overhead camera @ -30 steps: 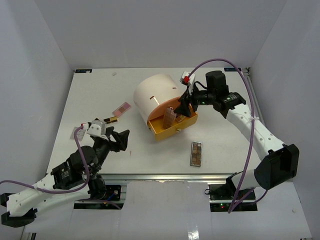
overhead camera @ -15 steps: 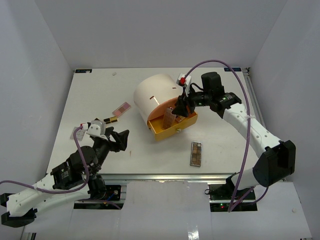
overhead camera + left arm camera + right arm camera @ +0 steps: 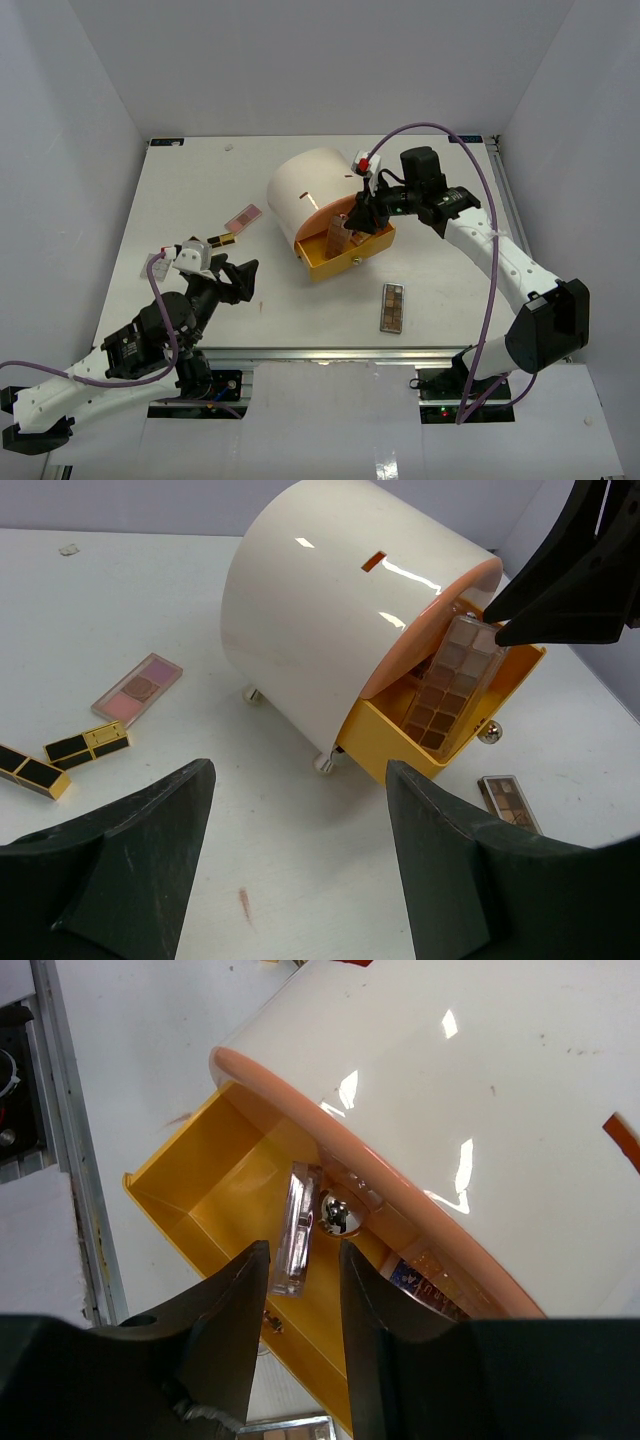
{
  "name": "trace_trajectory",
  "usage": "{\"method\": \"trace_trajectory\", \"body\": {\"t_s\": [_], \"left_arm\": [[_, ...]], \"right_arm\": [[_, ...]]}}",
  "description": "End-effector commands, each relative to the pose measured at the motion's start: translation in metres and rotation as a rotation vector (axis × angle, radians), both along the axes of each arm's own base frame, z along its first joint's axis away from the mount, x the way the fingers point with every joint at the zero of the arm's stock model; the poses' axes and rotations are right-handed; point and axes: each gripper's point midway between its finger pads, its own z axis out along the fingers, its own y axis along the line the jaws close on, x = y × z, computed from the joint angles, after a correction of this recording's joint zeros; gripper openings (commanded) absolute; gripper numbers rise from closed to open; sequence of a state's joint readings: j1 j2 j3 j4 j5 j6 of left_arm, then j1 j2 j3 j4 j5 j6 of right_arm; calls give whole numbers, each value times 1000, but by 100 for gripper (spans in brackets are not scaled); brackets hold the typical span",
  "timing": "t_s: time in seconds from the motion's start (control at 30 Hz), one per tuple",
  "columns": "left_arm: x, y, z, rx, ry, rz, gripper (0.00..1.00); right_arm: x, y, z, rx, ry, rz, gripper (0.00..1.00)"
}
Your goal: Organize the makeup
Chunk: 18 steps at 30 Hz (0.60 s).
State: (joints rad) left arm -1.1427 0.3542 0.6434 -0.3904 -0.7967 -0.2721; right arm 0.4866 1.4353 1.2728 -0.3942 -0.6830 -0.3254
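In yellow drawer, right claw narrow, straddling palette — gap seen only from wrist; left claw wide.

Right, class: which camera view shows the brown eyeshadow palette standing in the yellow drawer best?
Left wrist: the palette faces that camera, its rows of brown pans visible, leaning in the yellow drawer. Top external shows it small, from above. Right wrist shows only its clear edge.

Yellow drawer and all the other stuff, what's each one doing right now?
Yellow drawer: pulled open.
Brown palette: inside it, leaning on end.
Right hand: open, straddling that palette.
Left hand: open, empty.
Other brown palette: lying flat.
Pink palette: lying flat.
Gold-and-black bars: lying down.
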Motion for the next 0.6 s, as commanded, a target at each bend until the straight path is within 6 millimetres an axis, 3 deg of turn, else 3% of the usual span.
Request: {"method": "trace_trajectory", "body": {"t_s": [0.0, 0.27, 0.57], "left_arm": [[-1, 0, -1, -3, 6, -3, 80], [-1, 0, -1, -3, 5, -5, 80], [-1, -1, -2, 1, 8, -8, 80]], "right_arm": [[-3, 2, 0, -1, -19, 25, 40], [-8, -2, 0, -15, -27, 44, 29], [-16, -10, 2, -17, -64, 46, 27]]}}
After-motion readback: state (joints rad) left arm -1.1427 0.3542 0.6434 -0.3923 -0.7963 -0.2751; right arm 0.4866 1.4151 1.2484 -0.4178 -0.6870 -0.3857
